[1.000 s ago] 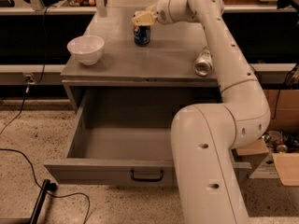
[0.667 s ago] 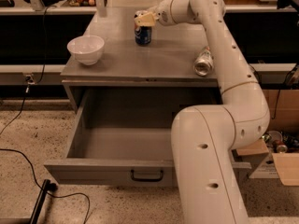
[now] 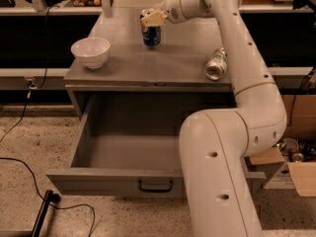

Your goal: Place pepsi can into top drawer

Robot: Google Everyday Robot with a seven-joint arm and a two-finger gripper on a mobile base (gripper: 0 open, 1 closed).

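The pepsi can [image 3: 151, 35] is held just above the grey cabinet top [image 3: 148, 63], towards the back centre. My gripper [image 3: 152, 18] is right at the can's top, reaching in from the right, and covers its upper part. The top drawer [image 3: 113, 181] is pulled out wide below the cabinet top. Its inside shows nothing in it, and its dark handle [image 3: 155, 185] faces the front. My arm's lower links hide the drawer's right part.
A white bowl [image 3: 91, 51] sits at the left of the cabinet top. A silvery can [image 3: 216, 64] lies on its side near the right edge. Black cables [image 3: 29, 181] run over the speckled floor at the left. Cardboard boxes [image 3: 296, 172] stand at the right.
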